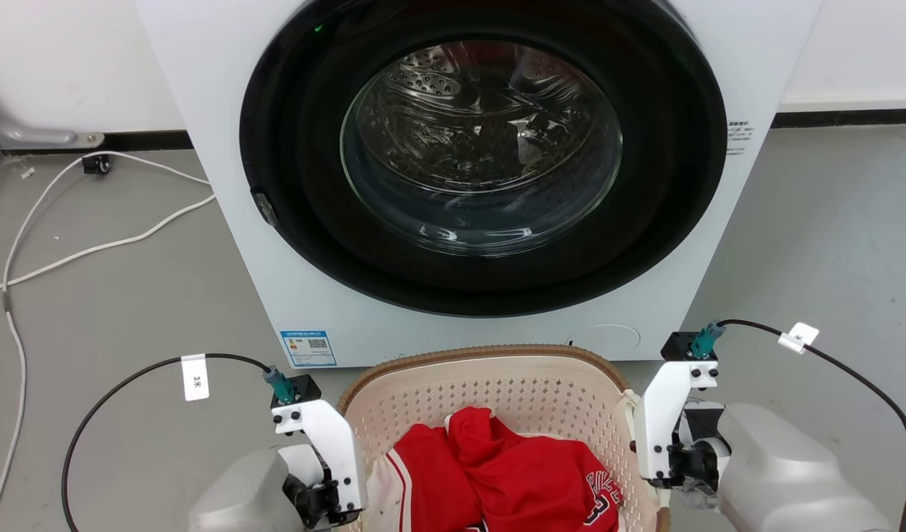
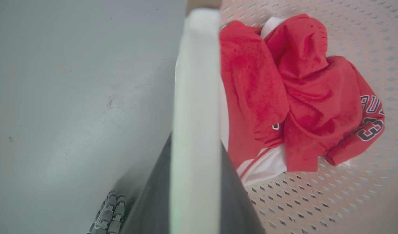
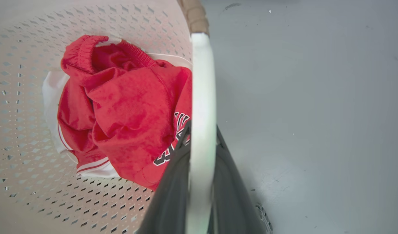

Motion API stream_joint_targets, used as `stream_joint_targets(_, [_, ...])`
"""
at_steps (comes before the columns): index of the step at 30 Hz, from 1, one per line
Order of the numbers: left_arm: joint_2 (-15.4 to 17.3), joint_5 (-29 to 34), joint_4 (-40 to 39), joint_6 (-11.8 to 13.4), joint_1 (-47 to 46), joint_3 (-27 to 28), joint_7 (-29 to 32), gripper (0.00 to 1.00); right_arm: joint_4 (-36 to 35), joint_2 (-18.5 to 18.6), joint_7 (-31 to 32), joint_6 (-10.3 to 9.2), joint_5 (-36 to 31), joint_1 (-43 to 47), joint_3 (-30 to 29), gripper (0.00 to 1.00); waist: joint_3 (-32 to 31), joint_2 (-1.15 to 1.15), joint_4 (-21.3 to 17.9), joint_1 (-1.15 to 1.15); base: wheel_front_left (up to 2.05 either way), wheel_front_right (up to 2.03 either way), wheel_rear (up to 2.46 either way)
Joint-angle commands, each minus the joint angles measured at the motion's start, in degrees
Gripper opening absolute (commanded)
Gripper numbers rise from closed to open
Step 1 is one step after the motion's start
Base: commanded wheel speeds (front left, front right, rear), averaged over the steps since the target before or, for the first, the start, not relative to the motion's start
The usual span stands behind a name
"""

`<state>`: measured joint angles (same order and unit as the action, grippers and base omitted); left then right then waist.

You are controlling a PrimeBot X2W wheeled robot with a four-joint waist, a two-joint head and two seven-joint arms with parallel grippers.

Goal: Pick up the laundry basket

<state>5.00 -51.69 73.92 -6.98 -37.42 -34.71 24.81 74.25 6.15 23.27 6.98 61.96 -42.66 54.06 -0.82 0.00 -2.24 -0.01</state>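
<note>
The laundry basket [image 1: 512, 391] sits low in my head view, just in front of a white washing machine [image 1: 216, 192] and between my two arms. It is a rounded-rectangular tub of cream plastic. Its walls and bottom are pierced with rows of small diamond holes, and a brown woven-look band runs round the rim. I cannot tell whether it rests on the grey floor [image 1: 98, 332] or hangs above it.

Inside lies a crumpled red sports jersey [image 1: 497, 473] of soft, slightly shiny cloth, with white trim and dark lettering.

In the left wrist view, my left claw [image 2: 195, 146] has its two dark fingers pressed against either side of the smooth white side handle [image 2: 195, 81], closed on it. In the right wrist view, my right claw [image 3: 202, 130] grips the opposite white handle [image 3: 204, 81] the same way.

The washer's round door is closed, black-ringed glass over a shiny perforated steel drum. A white cable [image 1: 91, 247] snakes over the floor on the left.
</note>
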Motion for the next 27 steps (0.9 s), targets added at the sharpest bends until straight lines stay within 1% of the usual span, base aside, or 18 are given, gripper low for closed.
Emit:
stream_joint_targets(1, [-1.97, -0.39, -0.73, -0.88, -0.03, -0.2, 0.36, 0.0, -0.79, -1.32, -0.01, 0.92, 0.03, -1.16, -0.12, 0.0, -0.02, 0.0, 0.0, 0.01, 0.0, 0.0, 0.0])
stream_joint_targets(6, [-1.42, -0.55, -0.64, -0.87, 0.12, -0.32, -0.35, 0.0, -0.77, -1.27, 1.26, 0.88, -0.09, -0.78, -0.45, 0.0, -0.11, 0.0, -0.2, 0.01, 0.0, 0.0, 0.0])
stream_joint_targets(27, [-1.39, -0.9, -0.44, -0.72, 0.82, -1.05, -0.63, 0.0, -0.76, -2.09, 1.65, 0.88, -0.68, 0.75, -2.01, 0.0, -0.43, 0.0, -0.04, 0.01, 0.0, 0.0, 0.0])
